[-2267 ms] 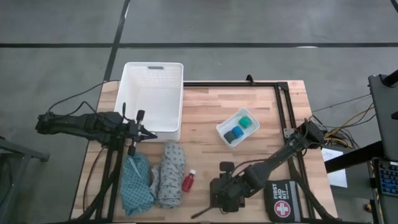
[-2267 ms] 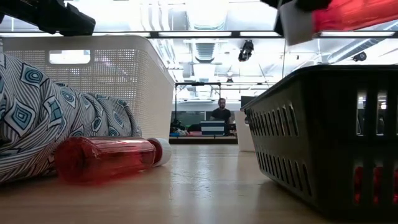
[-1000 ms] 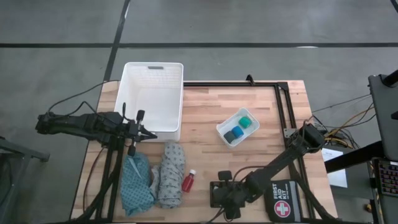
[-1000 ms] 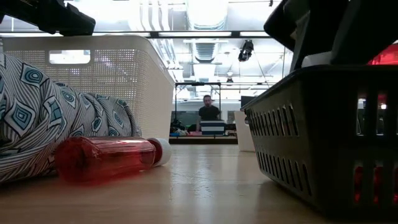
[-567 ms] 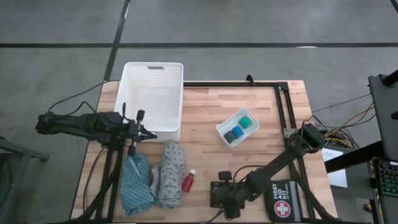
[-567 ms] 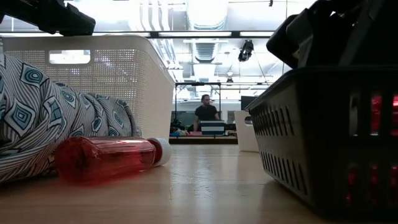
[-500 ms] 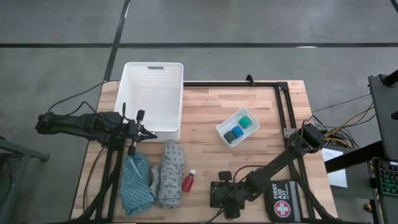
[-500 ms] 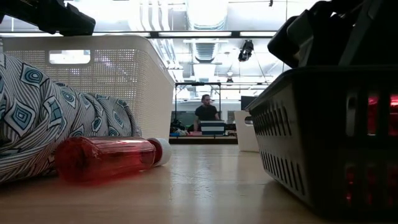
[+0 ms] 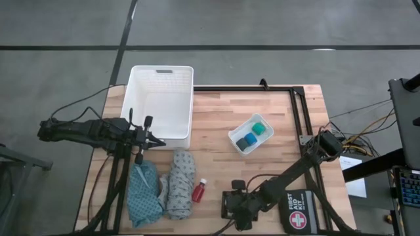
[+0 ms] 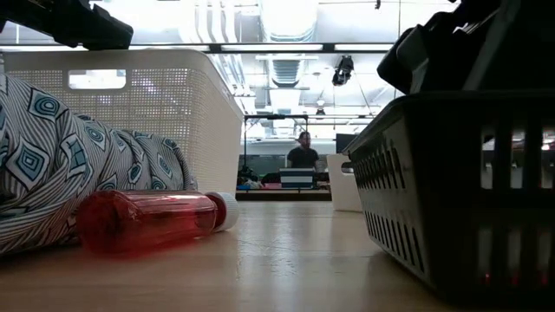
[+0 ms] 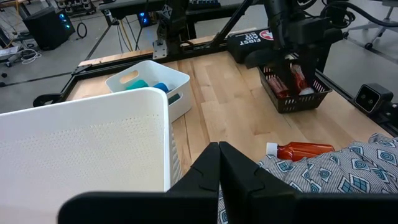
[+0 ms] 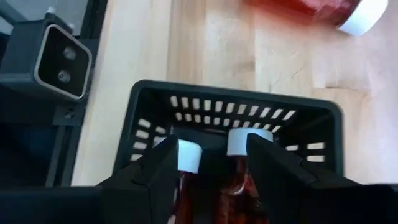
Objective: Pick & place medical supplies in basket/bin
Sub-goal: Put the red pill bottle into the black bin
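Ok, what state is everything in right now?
Right end effector: open, over the black basket.
Left end effector: shut, beside the white basket.
Black basket: upright, two red bottles lying inside.
Third red bottle: on its side, capped.
White basket: upright, looks empty.
Small white tray: holds blue piece, green piece.
Teal cloth, grey patterned cloth: crumpled.

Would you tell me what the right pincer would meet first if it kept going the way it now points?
Probably the two red bottles in the small black basket; the right pincer hangs open over them.
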`<action>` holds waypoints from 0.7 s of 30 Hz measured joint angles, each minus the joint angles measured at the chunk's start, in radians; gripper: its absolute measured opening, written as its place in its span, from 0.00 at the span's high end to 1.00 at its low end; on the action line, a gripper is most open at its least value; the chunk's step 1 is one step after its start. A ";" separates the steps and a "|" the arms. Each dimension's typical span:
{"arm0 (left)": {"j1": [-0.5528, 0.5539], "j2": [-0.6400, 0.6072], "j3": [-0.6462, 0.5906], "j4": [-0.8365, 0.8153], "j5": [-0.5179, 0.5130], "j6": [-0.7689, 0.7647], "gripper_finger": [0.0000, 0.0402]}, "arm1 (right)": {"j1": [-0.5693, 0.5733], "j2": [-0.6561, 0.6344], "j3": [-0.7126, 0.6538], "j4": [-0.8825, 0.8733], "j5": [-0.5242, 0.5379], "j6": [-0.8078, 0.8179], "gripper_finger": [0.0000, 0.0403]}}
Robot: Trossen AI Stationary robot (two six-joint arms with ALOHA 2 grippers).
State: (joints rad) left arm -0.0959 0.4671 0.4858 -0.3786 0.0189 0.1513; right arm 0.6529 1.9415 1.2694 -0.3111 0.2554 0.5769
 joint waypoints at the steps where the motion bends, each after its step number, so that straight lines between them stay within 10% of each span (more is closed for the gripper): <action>1: 0.000 0.000 0.000 0.000 0.000 0.000 0.99 | 0.000 0.000 0.000 0.000 0.008 0.000 0.53; 21: 0.000 0.000 0.000 0.000 0.000 0.000 0.99 | -0.002 0.000 0.000 -0.002 0.009 0.000 0.51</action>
State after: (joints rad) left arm -0.0959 0.4671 0.4858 -0.3786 0.0191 0.1513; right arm 0.6510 1.9415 1.2694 -0.3134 0.2642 0.5766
